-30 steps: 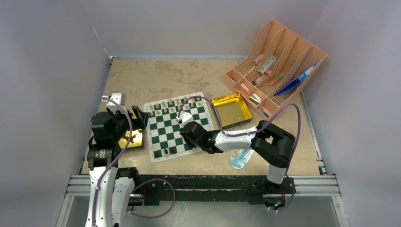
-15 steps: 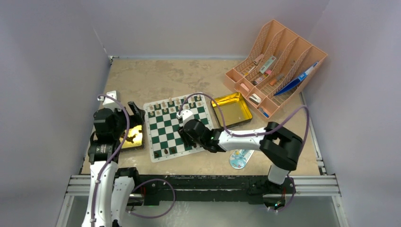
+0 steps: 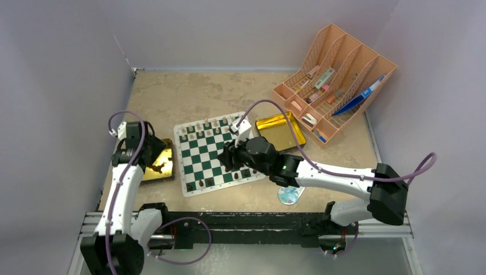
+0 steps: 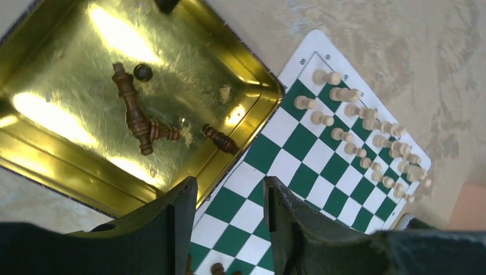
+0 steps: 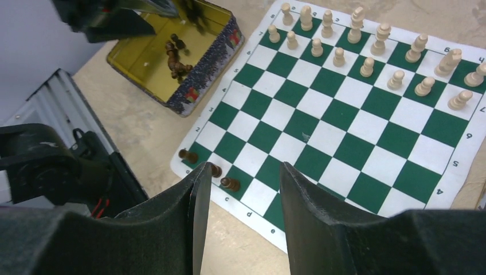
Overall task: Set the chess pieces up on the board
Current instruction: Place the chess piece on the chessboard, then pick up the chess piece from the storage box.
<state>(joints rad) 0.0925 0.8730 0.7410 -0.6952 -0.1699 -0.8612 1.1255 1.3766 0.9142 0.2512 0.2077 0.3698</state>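
The green and white board (image 3: pixel 198 157) lies mid-table. Cream chess pieces (image 5: pixel 367 43) fill its two far rows, and the same rows (image 4: pixel 367 123) show in the left wrist view. Three dark pieces (image 5: pixel 215 169) stand at the near left corner. More dark pieces (image 4: pixel 136 114) lie loose in a gold tin (image 4: pixel 69 154) left of the board. My left gripper (image 4: pixel 229 189) hangs open and empty above that tin. My right gripper (image 5: pixel 245 172) is open and empty over the middle of the board, its left finger just beside the dark pieces in its wrist view.
A second gold tin (image 3: pixel 281 133) sits at the board's right far corner. An orange rack (image 3: pixel 335 80) with pens and small items stands at the back right. A small patterned disc (image 3: pixel 289 193) lies near the front edge. Walls close in both sides.
The right arm has stretched out, its elbow swinging right, and its gripper has risen and opened wider. The left arm has lowered and drawn back above the tin.
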